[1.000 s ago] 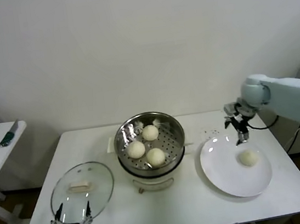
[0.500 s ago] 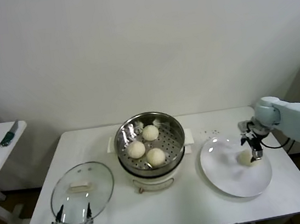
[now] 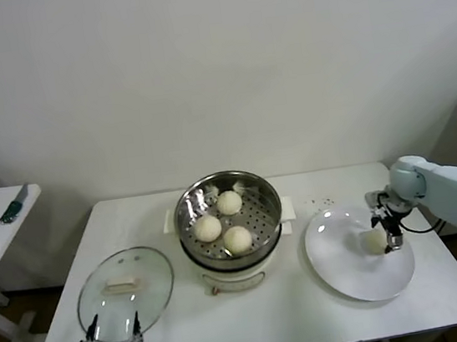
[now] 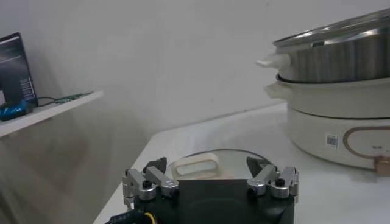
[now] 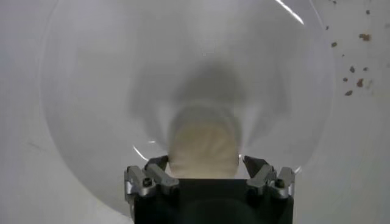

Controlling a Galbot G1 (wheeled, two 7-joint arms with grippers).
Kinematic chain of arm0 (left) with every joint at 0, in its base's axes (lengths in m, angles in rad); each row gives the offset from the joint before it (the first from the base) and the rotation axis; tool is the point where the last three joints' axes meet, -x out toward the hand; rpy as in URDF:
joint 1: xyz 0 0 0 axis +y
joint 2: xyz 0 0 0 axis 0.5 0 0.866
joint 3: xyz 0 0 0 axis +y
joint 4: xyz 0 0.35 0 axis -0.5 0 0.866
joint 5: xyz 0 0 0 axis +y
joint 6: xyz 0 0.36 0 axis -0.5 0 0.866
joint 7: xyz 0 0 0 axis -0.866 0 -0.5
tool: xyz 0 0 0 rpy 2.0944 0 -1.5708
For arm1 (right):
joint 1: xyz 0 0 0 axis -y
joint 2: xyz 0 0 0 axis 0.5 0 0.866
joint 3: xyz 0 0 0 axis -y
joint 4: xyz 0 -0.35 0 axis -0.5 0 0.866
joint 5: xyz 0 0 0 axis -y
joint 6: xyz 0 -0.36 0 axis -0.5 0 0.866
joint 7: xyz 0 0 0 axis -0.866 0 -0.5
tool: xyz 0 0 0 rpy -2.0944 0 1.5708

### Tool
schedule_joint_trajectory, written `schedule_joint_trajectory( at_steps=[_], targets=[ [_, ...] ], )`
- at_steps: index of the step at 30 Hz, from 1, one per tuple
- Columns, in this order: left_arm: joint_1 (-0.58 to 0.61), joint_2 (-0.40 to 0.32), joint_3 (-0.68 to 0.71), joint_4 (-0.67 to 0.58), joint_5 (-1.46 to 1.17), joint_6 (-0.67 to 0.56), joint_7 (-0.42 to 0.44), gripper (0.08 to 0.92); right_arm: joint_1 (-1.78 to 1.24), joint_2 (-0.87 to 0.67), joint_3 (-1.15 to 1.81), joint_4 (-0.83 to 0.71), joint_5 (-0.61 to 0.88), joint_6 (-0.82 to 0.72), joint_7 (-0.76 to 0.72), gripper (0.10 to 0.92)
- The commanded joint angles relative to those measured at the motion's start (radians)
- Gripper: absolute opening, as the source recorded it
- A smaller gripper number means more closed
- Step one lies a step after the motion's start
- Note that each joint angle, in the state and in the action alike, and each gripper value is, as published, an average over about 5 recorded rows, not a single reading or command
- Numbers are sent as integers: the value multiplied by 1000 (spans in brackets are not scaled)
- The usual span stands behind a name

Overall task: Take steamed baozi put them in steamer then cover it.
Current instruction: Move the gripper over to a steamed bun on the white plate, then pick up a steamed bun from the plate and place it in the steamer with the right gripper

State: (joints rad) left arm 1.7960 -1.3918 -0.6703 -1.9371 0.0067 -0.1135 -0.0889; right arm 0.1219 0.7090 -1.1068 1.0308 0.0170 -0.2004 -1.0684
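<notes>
steamer [image 3: 228,218]: table centre, three baozi inside | lid [image 3: 125,291]: left | plate [image 3: 351,269]: right, one baozi on it

No readable text shows anywhere. The steamer [image 4: 341,131] carries a small square code sticker on its white base, at about 4 o'clock in the left wrist view, with a round outlined mark just beside it, but neither can be made out. No brand or number reads.

Right gripper [image 3: 389,237] lower, seemingly astride baozi [image 3: 376,241].
</notes>
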Motion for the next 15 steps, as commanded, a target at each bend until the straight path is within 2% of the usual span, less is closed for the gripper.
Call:
schedule_joint_trajectory(
  at_steps=[1,10,15],
  targets=[
    [3,1,-1,-1,1,-1,0,823,-27,18,23,-33,-14,8,-1,813],
    [10,0,-1,-5,1,-4,-1,823,3,16,3,-31,16,10,-6,706],
    [10,1,1,-10,0,-4,-1,823,98,15,-50,-13,112,-8,-4,676]
  ],
)
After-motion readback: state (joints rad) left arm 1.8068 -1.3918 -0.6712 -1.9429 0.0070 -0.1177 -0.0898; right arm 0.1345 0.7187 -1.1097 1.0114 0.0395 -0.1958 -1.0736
